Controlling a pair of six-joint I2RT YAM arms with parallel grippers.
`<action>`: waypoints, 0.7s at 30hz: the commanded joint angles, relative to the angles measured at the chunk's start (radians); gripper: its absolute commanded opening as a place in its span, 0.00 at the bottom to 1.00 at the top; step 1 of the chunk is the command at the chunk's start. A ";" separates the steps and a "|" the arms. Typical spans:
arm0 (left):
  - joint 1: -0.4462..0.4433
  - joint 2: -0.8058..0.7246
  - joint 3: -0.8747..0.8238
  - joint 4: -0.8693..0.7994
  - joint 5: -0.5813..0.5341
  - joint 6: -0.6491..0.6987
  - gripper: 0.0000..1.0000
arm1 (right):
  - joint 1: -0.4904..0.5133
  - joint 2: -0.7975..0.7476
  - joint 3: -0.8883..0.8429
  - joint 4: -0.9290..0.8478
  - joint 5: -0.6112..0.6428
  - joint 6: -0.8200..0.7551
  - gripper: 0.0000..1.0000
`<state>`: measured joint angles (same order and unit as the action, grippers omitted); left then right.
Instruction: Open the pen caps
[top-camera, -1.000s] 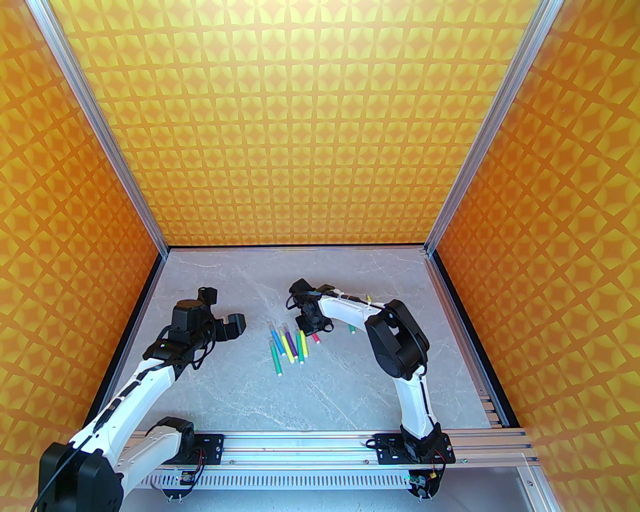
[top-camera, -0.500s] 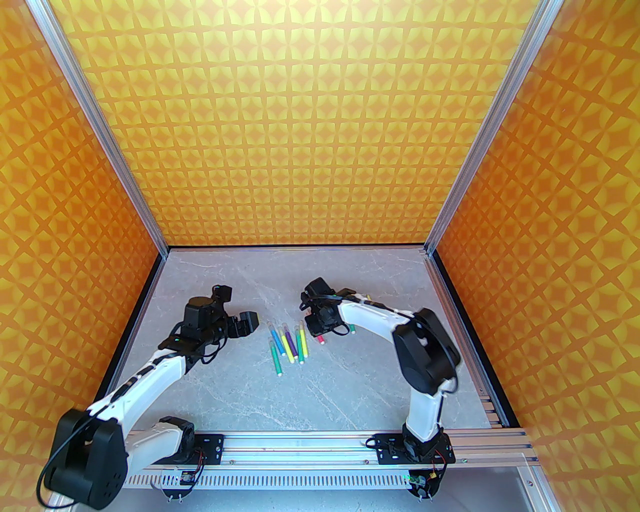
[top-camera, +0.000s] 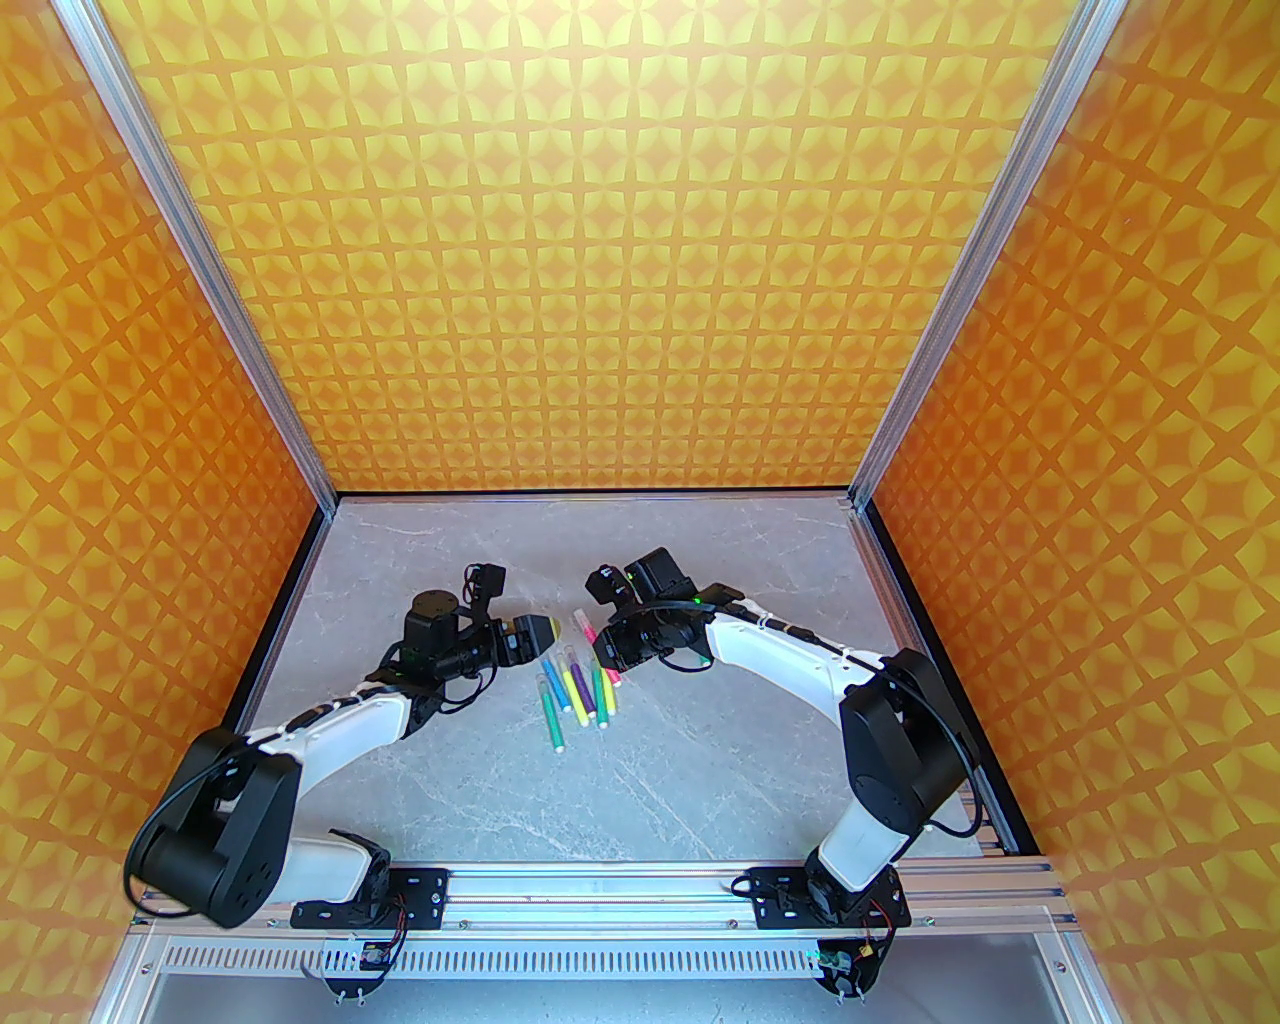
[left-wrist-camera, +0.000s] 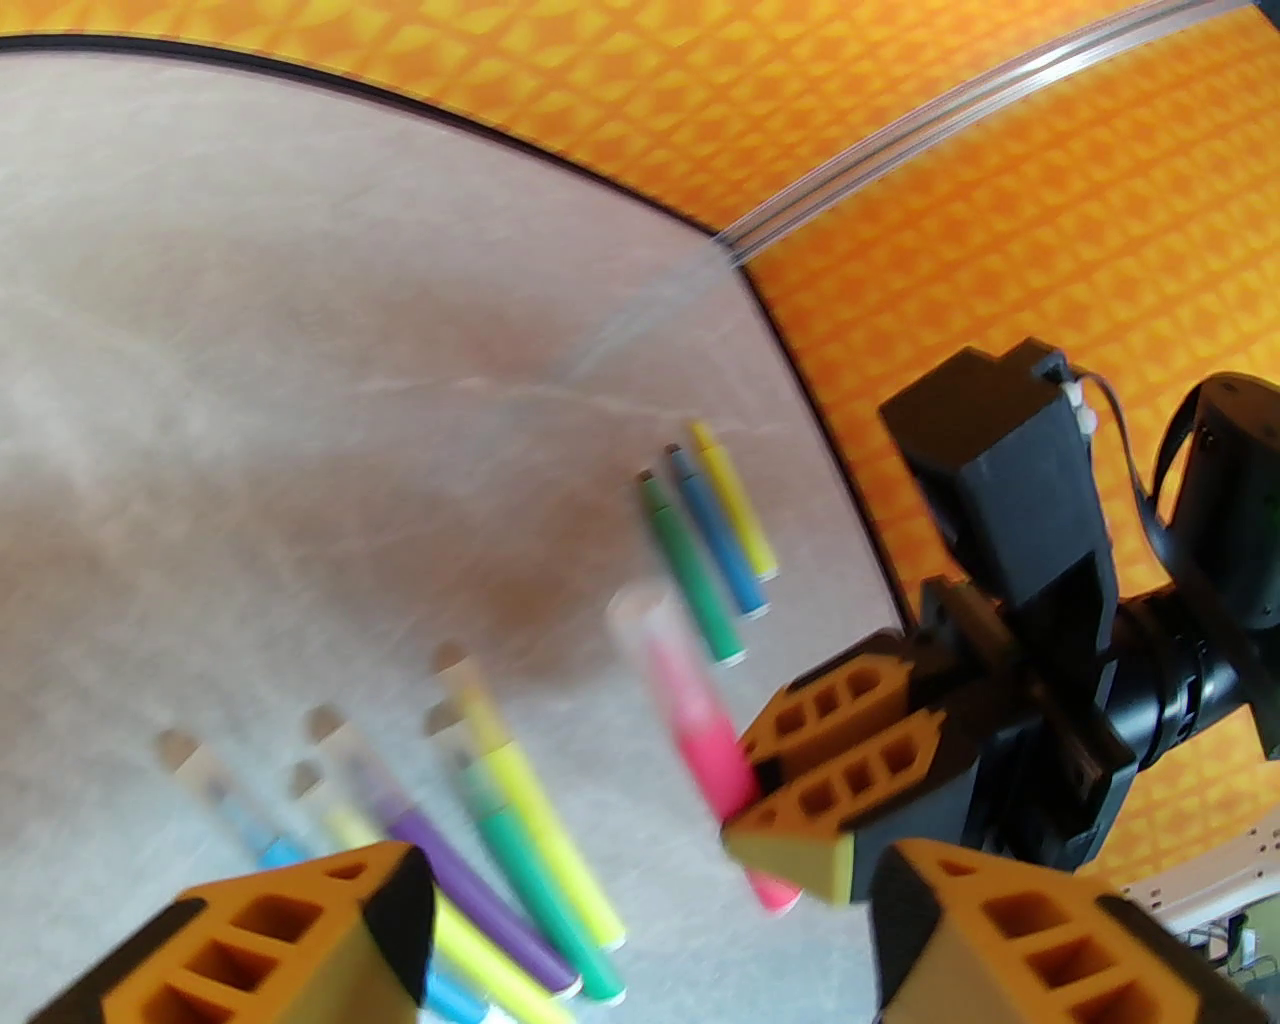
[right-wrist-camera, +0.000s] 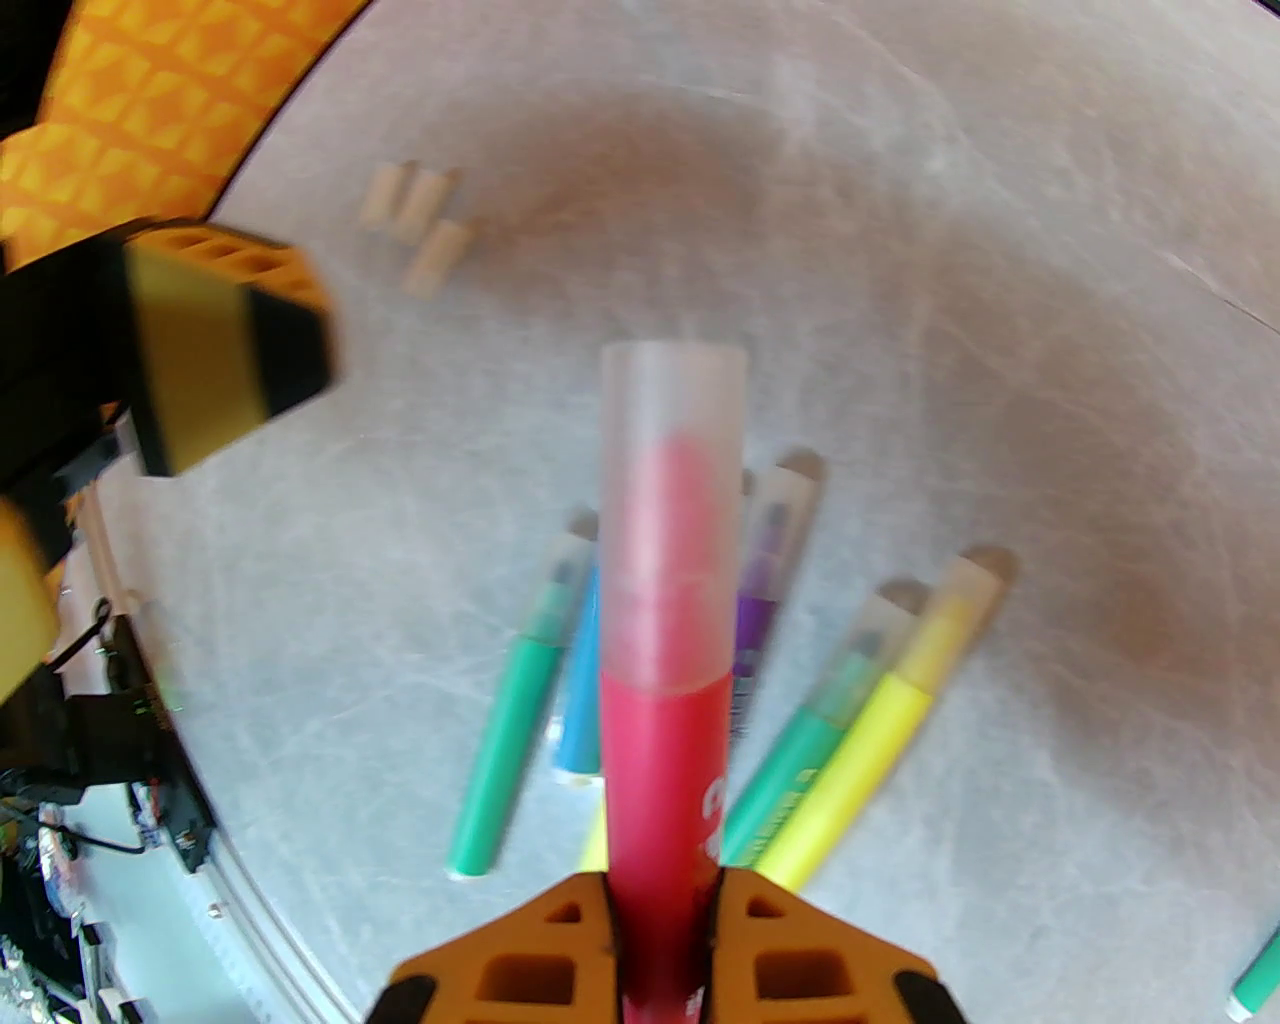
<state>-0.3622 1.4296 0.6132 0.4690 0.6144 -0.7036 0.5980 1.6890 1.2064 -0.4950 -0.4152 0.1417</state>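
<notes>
My right gripper (right-wrist-camera: 663, 900) is shut on the barrel of a pink-red pen (right-wrist-camera: 665, 770), held above the table with its translucent pen cap (right-wrist-camera: 672, 500) pointing away from the wrist. From above, the same pen cap (top-camera: 580, 622) points up-left from the right gripper (top-camera: 605, 655). My left gripper (top-camera: 540, 633) hovers just left of that cap. Its fingers (left-wrist-camera: 300, 940) stand apart with nothing between them, and the pink-red pen (left-wrist-camera: 690, 710) lies ahead of them. Several capped pens (top-camera: 575, 695) lie side by side on the table below.
Three uncapped pens, green (left-wrist-camera: 690, 560), blue and yellow, lie on the table beyond the held pen. Three loose caps (right-wrist-camera: 415, 215) rest together on the grey marble table (top-camera: 700, 780). Orange patterned walls enclose the table on three sides.
The right gripper has lifted the pink-red pen off the table and turned it leftward. The left arm has swung right toward it, and its jaws have narrowed somewhat.
</notes>
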 joint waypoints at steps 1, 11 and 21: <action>-0.020 0.026 0.005 0.114 0.052 -0.060 0.72 | 0.002 -0.046 -0.020 0.044 -0.065 0.011 0.08; -0.052 0.098 0.051 0.143 0.051 -0.096 0.63 | 0.011 -0.082 -0.038 0.056 -0.108 0.004 0.08; -0.083 0.138 0.091 0.196 0.053 -0.127 0.53 | 0.022 -0.078 -0.033 0.056 -0.134 -0.006 0.08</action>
<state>-0.4362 1.5497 0.6765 0.6159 0.6491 -0.8127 0.6140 1.6295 1.1851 -0.4549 -0.5247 0.1440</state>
